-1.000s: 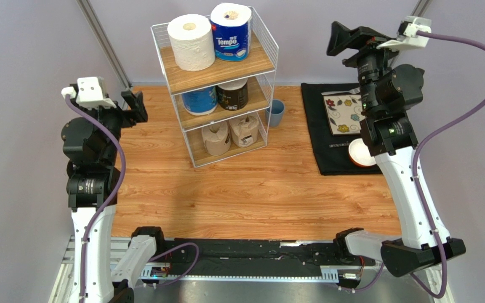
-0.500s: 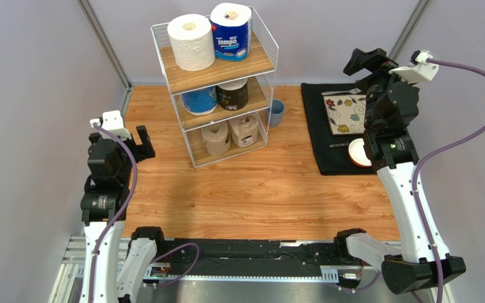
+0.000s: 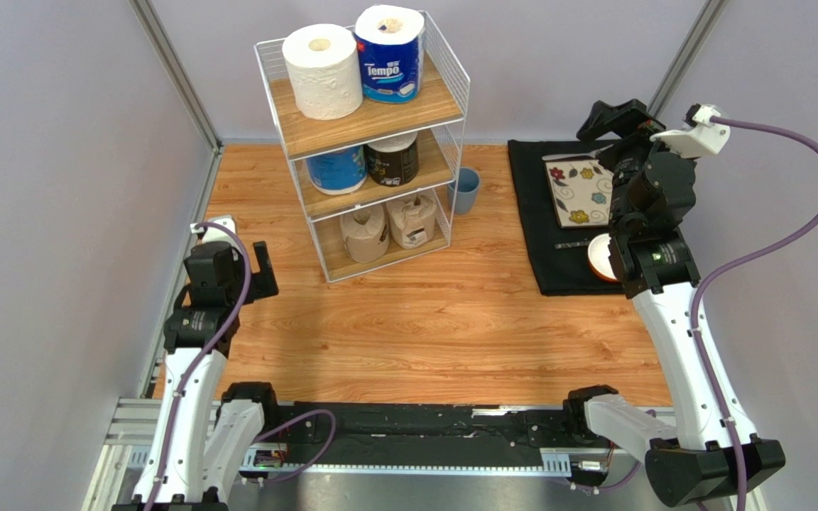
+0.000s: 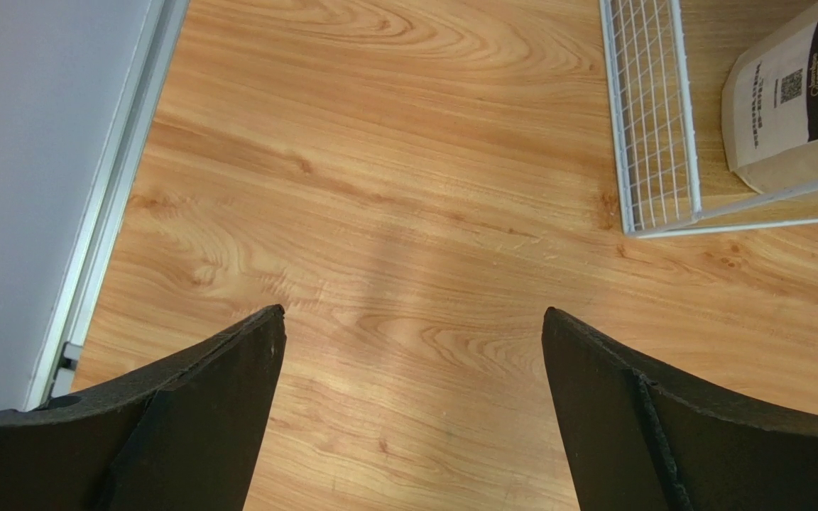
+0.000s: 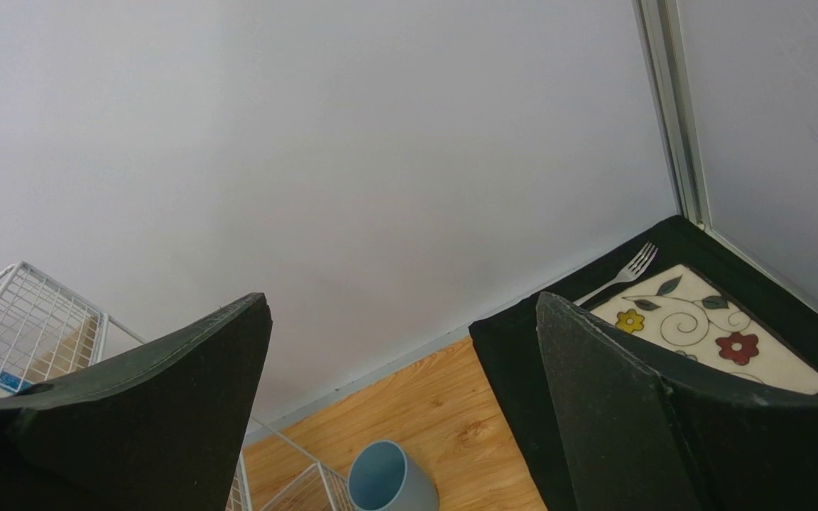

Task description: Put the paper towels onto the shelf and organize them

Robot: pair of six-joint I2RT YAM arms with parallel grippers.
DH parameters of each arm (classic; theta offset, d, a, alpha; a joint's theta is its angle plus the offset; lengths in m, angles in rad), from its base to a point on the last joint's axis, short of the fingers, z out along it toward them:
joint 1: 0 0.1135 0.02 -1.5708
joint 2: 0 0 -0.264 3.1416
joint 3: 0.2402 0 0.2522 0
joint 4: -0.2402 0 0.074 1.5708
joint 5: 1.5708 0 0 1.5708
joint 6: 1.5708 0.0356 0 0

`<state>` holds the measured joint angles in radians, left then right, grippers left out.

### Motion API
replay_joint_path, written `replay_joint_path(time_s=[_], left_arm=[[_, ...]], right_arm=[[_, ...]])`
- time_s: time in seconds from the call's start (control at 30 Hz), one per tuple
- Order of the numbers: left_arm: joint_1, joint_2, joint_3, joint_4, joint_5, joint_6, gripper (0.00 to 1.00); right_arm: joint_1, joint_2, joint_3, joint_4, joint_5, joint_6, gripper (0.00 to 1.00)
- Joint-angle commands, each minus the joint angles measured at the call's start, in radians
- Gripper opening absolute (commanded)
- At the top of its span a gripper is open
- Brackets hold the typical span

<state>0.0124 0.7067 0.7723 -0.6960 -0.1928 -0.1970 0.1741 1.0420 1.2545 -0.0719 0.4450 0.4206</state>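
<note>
A light wood-grain table stands between pale grey walls. At its left edge the left gripper hangs low over the bare boards, its jaws spread wide with nothing between them.

The shelf, a white wire rack with three wooden tiers, stands at the far middle of the table. It holds all six paper towels:
- **Top tier:** a plain white roll and a blue Tempo roll, both upright.
- **Middle tier:** a blue-wrapped roll beside a dark-wrapped roll.
- **Bottom tier:** two brown-paper rolls side by side.

A blue cup sits just right of the shelf. Further right a black mat carries a flowered square plate, a fork and a small white bowl, partly hidden by the arm. High above the mat the right gripper points toward the back wall, its jaws fully apart and empty.
</note>
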Motion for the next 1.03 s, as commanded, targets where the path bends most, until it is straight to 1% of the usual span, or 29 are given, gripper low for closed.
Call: replay_joint_path(time_s=[0.0,0.07,0.17,0.33,0.43,0.53,0.57,0.6,0.67,0.73,0.87,1.0], left_arm=[[-0.005,-0.058,-0.030,0.026,-0.013,-0.039,0.99],[-0.005,-0.079,-0.044,0.041,-0.010,-0.041,0.99],[-0.005,-0.090,-0.047,0.039,0.042,-0.022,0.99],[-0.005,-0.096,-0.064,0.058,0.055,-0.062,0.99],[-0.005,-0.085,-0.076,0.069,0.027,-0.096,0.99],[-0.005,-0.046,-0.071,0.050,-0.052,-0.159,0.99],[-0.005,-0.032,-0.062,0.041,-0.104,-0.174,0.99],[-0.006,-0.018,-0.056,0.011,-0.131,-0.217,0.99],[-0.005,0.016,-0.036,-0.010,-0.166,-0.237,0.99],[-0.005,0.031,-0.024,-0.025,-0.163,-0.260,0.99],[-0.005,0.019,-0.025,-0.004,-0.146,-0.274,0.99],[-0.005,0.007,-0.024,0.009,-0.181,-0.274,0.99]], right_arm=[[-0.001,-0.003,-0.007,0.020,0.017,0.032,0.99],[-0.002,-0.002,-0.013,0.021,0.020,0.037,0.99],[-0.001,0.004,-0.018,0.023,0.024,0.038,0.99],[-0.001,0.015,-0.015,0.021,0.023,0.040,0.99],[-0.001,0.018,-0.006,0.014,0.021,0.041,0.99],[-0.001,0.021,-0.010,0.012,0.023,0.046,0.99],[-0.001,0.024,-0.012,0.012,0.023,0.049,0.99],[-0.002,0.027,-0.010,0.012,0.023,0.050,0.99],[-0.002,0.038,-0.007,0.012,0.015,0.061,0.99],[-0.002,0.044,-0.006,0.012,0.005,0.073,1.00],[-0.001,0.064,0.002,0.008,-0.009,0.087,0.99],[-0.001,0.081,0.014,0.004,-0.022,0.096,0.99]])
